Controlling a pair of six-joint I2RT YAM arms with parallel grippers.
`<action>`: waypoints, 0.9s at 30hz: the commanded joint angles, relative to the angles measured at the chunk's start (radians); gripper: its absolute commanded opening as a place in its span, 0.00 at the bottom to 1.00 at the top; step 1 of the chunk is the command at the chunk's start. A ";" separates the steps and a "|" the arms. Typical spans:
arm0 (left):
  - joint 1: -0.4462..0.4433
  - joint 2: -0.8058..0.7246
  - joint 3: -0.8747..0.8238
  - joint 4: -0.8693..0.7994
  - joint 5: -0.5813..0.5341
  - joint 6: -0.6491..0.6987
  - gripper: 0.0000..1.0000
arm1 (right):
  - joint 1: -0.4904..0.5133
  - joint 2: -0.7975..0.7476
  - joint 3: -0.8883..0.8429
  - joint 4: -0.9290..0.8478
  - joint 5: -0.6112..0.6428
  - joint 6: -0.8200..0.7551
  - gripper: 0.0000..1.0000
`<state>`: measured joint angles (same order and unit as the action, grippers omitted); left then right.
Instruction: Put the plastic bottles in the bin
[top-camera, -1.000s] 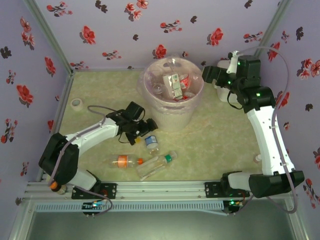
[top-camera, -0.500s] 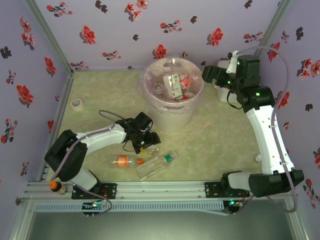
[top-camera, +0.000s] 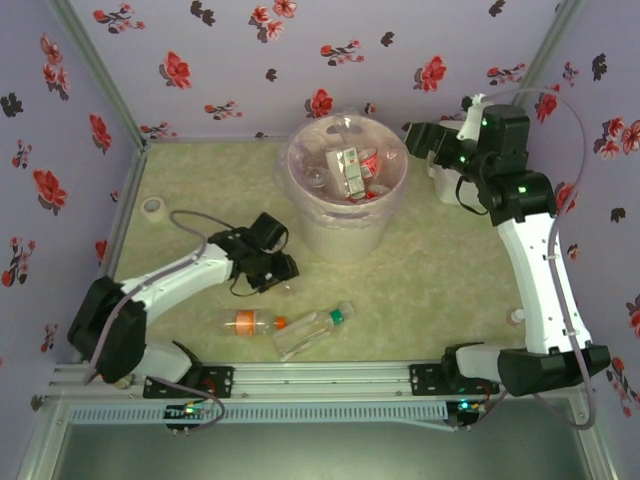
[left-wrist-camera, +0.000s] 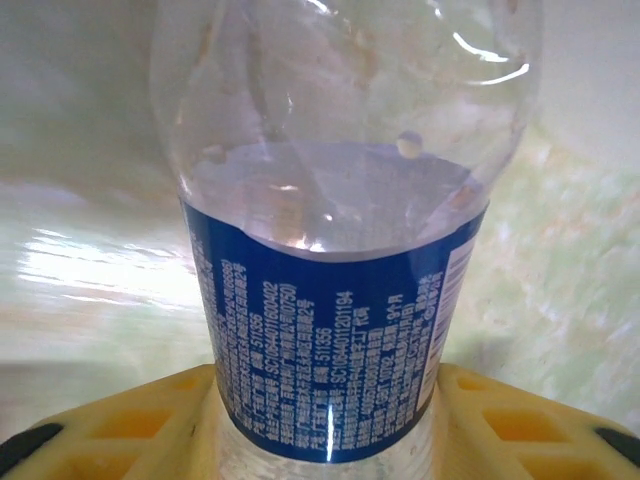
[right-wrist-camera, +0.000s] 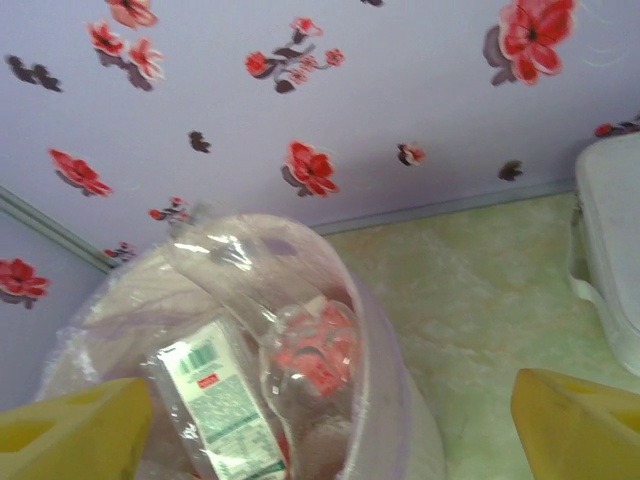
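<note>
Blue-labelled clear bottle (left-wrist-camera: 330, 370), red-flowered lilac walls (top-camera: 250, 70), green-marbled table (top-camera: 450, 270)

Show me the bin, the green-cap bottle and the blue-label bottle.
bin (top-camera: 345, 236), top view, front wall.
green-cap bottle (top-camera: 305, 337), top view, clear body.
blue-label bottle (left-wrist-camera: 330, 350), left wrist view, label.

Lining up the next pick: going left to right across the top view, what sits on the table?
Roll of tape → orange-label bottle → bin → white box.
</note>
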<state>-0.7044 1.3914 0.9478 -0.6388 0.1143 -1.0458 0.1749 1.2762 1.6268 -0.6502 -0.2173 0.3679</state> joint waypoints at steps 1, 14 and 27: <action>0.079 -0.119 0.122 -0.180 -0.160 0.126 0.37 | 0.015 -0.003 0.064 0.060 -0.106 0.053 0.91; 0.172 -0.024 0.868 -0.173 -0.287 0.723 0.01 | 0.206 0.216 0.393 -0.024 -0.121 -0.009 0.77; 0.127 0.513 1.479 -0.326 -0.102 0.891 0.00 | 0.198 0.221 0.374 -0.043 -0.028 -0.039 0.73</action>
<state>-0.5549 1.8542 2.3318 -0.8558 -0.0467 -0.2249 0.3786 1.4979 1.9892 -0.6788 -0.2787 0.3592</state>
